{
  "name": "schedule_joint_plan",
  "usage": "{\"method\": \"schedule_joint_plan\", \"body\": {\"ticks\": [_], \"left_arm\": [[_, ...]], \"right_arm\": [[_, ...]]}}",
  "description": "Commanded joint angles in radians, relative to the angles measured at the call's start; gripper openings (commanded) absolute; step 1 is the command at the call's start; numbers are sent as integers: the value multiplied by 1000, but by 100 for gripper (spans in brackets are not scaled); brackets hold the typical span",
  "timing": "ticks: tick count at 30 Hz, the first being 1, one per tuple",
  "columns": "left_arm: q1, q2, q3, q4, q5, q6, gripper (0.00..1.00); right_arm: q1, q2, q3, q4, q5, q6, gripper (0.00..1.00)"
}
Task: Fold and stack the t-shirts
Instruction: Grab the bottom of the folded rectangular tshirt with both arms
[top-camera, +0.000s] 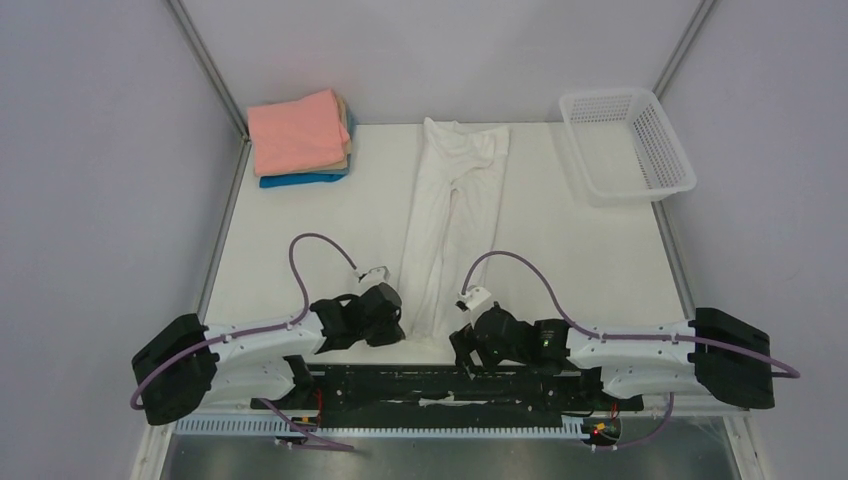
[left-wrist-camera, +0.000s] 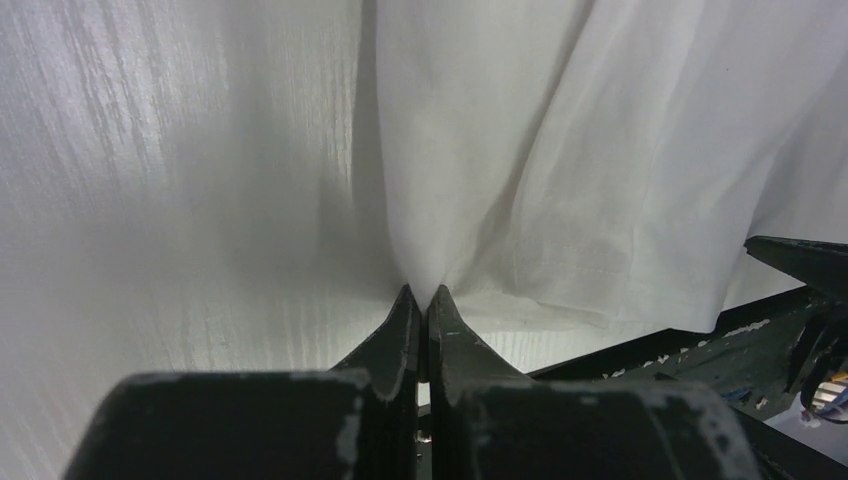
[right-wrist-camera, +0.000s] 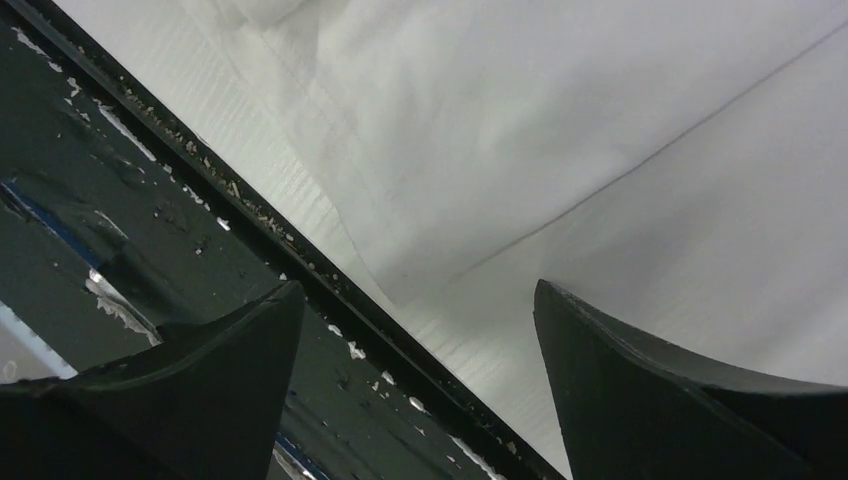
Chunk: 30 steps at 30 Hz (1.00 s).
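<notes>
The white t-shirt (top-camera: 452, 205) lies as a long narrow strip down the middle of the table, collar end far, hem end near. My left gripper (top-camera: 397, 322) is at its near left edge, shut on a pinch of the white cloth (left-wrist-camera: 470, 180); the cloth lies on the table ahead of the closed fingertips (left-wrist-camera: 408, 312). My right gripper (top-camera: 462, 345) is open and empty at the shirt's near right corner, over the table's front edge; the shirt's hem (right-wrist-camera: 480, 130) lies just ahead of it. A stack of folded t-shirts, salmon-pink (top-camera: 296, 130) over tan and blue (top-camera: 300, 180), sits at the far left.
A white plastic lattice basket (top-camera: 628, 145) stands at the far right corner. The black mounting rail (top-camera: 440, 385) runs along the table's near edge, also in the right wrist view (right-wrist-camera: 180, 260). Grey walls close in both sides.
</notes>
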Motion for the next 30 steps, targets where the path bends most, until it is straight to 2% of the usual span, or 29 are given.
{"method": "schedule_joint_plan", "body": {"ticks": [1,4,7,12,13,14,15,18,23,27,30], "left_arm": [[4,-51,-50,-35,-10,10,2],[4,-89,-69,-22,-14,3,2],[4,-119,-91,-3,-10,-4,2],[4,-119,-100,57,18,-5,2],[5,-115,-97,56,21,-4,2],[5,-112,-96,56,23,-6,2],[4,-114,-97,56,26,-11,2],[3,-134,-113,31,27,-15,2],[-28,-235,-132,-29,98,16,2],[-68,-286,-122,-21,116,43,2],[-68,-286,-79,22,108,76,2]], "right_arm": [[60,47,45,15,118,7,85],[63,56,45,14,188,31,74],[64,57,28,38,196,43,64],[69,86,-3,124,128,53,57],[72,94,-3,127,124,59,51],[75,99,-2,123,125,67,41],[78,99,-3,116,128,73,24],[99,77,-6,73,113,73,2],[149,-23,-21,-19,83,78,0],[175,-66,-37,51,53,53,0],[177,-63,-23,71,126,44,0]]}}
